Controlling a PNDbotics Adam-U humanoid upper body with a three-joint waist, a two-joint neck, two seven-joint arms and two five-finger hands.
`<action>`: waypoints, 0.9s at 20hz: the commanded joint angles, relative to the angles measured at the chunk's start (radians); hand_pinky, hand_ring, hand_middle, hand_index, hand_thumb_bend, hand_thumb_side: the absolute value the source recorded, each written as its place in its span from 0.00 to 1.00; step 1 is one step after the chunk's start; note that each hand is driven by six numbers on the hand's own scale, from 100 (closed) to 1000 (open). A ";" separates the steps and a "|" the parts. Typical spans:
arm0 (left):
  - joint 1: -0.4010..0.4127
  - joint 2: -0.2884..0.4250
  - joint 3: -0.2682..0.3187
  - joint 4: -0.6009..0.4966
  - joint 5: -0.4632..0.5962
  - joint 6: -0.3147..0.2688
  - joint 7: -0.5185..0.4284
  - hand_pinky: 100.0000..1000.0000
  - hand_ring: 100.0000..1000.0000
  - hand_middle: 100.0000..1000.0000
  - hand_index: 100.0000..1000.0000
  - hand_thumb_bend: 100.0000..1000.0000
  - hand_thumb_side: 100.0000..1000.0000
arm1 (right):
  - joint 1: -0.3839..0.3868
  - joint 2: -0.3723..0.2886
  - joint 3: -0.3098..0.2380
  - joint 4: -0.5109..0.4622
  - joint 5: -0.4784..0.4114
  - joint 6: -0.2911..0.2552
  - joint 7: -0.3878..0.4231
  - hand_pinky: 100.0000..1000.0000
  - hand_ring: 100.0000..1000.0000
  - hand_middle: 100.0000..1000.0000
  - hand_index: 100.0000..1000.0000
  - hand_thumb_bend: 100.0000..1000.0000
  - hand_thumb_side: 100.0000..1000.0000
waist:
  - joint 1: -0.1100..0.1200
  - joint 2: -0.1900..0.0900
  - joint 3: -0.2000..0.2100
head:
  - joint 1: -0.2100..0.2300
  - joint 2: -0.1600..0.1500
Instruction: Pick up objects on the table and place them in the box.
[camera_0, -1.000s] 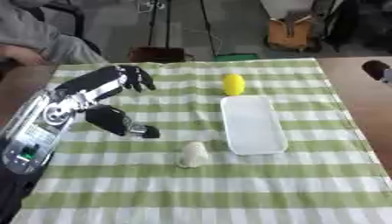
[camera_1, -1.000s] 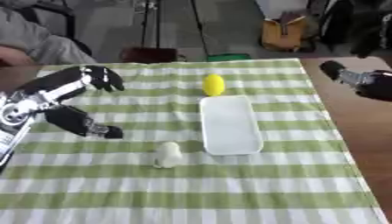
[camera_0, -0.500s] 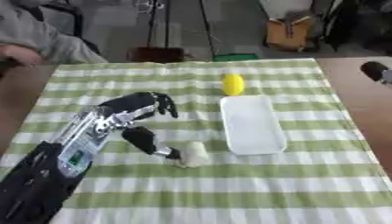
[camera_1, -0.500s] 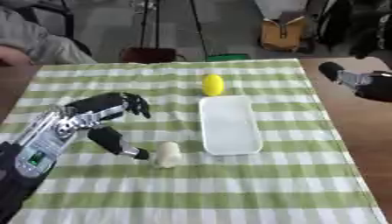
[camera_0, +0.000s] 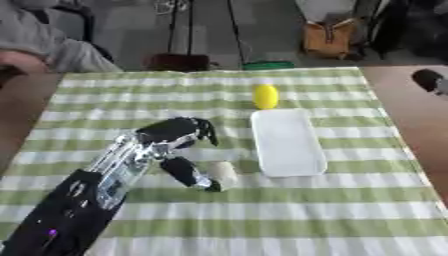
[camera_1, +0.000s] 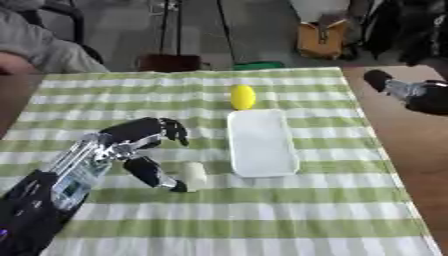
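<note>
A small white object (camera_0: 224, 173) stands on the green-striped cloth just left of the shallow white box (camera_0: 286, 142). A yellow lemon-shaped object (camera_0: 265, 96) lies at the box's far end. My left hand (camera_0: 175, 145) reaches over the cloth from the lower left. Its fingers arch above and its thumb (camera_0: 191, 173) sits right against the white object's left side, with the hand open. My right hand (camera_1: 409, 90) shows at the right edge over the brown tabletop, far from the objects; its fingers cannot be made out.
The cloth (camera_0: 262, 220) covers most of the table, with bare brown wood (camera_0: 420, 125) at the right. A person's sleeve (camera_0: 61, 52) rests at the far left corner. Chairs, a stand and a bag stand beyond the far edge.
My left hand has moved right and toward the near side, from the cloth's left part up to the white object. Its thumb now touches the object's side. Right hand unchanged.
</note>
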 joint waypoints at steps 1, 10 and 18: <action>-0.018 0.001 -0.008 -0.005 -0.037 -0.010 0.004 0.82 0.77 0.81 0.74 0.68 0.49 | -0.015 -0.021 -0.004 -0.014 -0.004 -0.001 0.002 0.49 0.51 0.62 0.83 0.55 0.35 | -0.003 -0.013 -0.001 | 0.002 0.004; -0.012 -0.012 -0.016 0.032 -0.083 -0.020 -0.021 0.82 0.77 0.81 0.72 0.69 0.52 | -0.016 -0.020 -0.003 -0.015 -0.004 -0.001 0.002 0.49 0.51 0.62 0.83 0.55 0.35 | -0.006 -0.012 -0.001 | 0.001 0.004; -0.007 -0.031 -0.019 0.058 -0.076 -0.021 0.006 0.82 0.75 0.80 0.68 0.61 0.49 | -0.017 -0.019 -0.003 -0.015 -0.005 -0.001 0.002 0.49 0.51 0.62 0.83 0.54 0.35 | -0.008 -0.010 -0.003 | 0.001 0.002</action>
